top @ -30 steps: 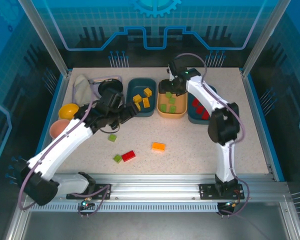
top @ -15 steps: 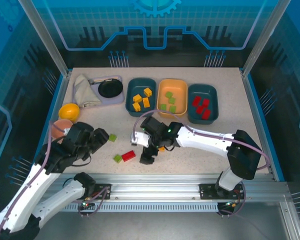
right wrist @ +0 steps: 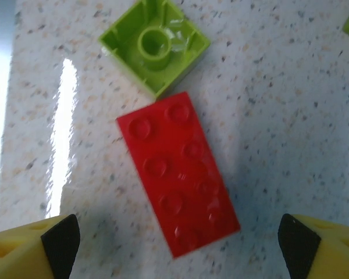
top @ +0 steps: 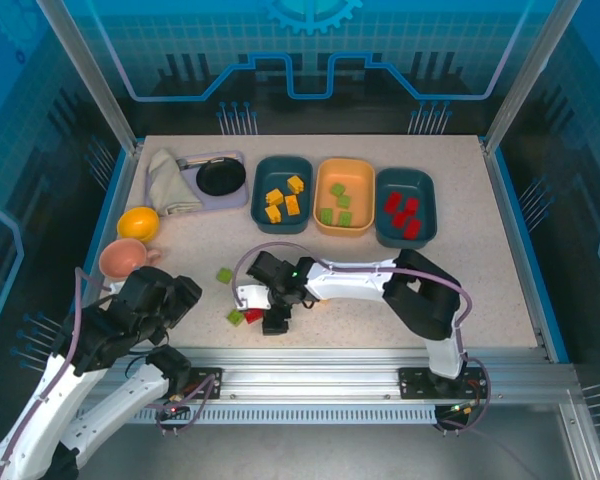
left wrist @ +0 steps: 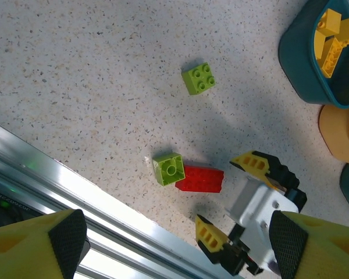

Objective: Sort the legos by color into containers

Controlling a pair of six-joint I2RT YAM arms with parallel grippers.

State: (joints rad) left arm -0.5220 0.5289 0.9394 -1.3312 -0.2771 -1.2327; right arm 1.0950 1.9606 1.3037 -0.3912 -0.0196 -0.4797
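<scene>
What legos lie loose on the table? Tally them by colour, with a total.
Light green legos: 2, one studs-up, one upside down
Red lego: 1
Orange lego: 1, partly hidden by the right arm
Total: 4 in sight; the right arm may hide more.

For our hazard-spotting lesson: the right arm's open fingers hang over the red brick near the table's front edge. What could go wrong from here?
The upturned green brick sits against the red brick, so the right arm's fingers, closing, might drag it along. The red brick lies skewed between them and may twist or slip. Both bricks are close to the metal rail; a nudge could push one onto it.
</scene>
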